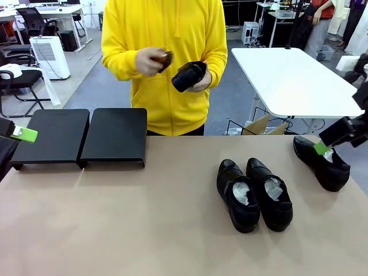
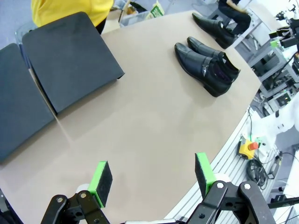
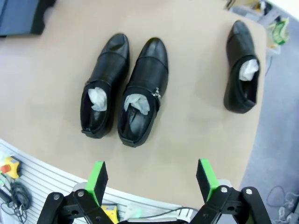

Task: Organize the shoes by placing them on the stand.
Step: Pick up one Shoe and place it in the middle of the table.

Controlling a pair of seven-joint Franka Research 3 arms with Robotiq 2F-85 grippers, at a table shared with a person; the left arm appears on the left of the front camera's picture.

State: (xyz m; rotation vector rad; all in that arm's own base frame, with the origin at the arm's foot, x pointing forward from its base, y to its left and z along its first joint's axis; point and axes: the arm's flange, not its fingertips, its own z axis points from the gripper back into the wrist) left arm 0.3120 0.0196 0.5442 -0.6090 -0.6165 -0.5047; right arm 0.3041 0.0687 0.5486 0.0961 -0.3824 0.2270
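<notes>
- Front view: the stand [image 1: 115,135] sits at the far left of the desk [image 1: 144,230], its two sections side by side and both bare.
- A pair of shoes [image 1: 253,195] lies near the middle of the desk, touching along their sides, toes toward the far edge; a third shoe [image 1: 322,164] lies close to the right edge; a fourth shoe [image 1: 188,76] is in the person's hand [image 1: 202,83], above the far edge.
- Left wrist view: the left gripper [image 2: 154,179] hangs over the near left part of the desk, fingers wide apart with nothing between them.
- Right wrist view: the right gripper [image 3: 152,179] hovers above the near edge, fingers spread and empty; the pair and the third shoe lie well clear of them.
- Handling, as a judgement: the glossy leather looks slick, so the pads may slide on the rounded toe; the heel end is likely stiffest, and the paper stuffing should keep the upper from collapsing; each shoe seems light enough for one arm.
- Best hold: across the collar at the heel, one finger inside against the paper and one outside; the touching pair leaves little room between them, so the third shoe looks easiest.
</notes>
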